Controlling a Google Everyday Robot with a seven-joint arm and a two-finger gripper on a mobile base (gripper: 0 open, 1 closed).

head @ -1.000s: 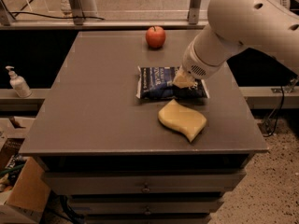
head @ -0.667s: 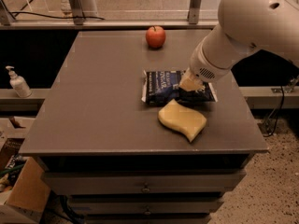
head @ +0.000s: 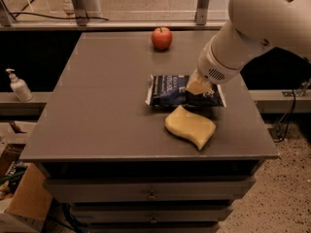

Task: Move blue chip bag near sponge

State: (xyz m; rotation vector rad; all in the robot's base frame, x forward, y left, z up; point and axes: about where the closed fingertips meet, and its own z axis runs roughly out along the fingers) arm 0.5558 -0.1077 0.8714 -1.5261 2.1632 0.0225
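My hand sits low on the right half of the blue chip bag, its tip touching the foil. From here I cannot tell whether it is clenched on the bag or released. The bag lies flat on the worktop, just behind the sponge, their edges almost meeting. An apple stands well apart near the far edge.
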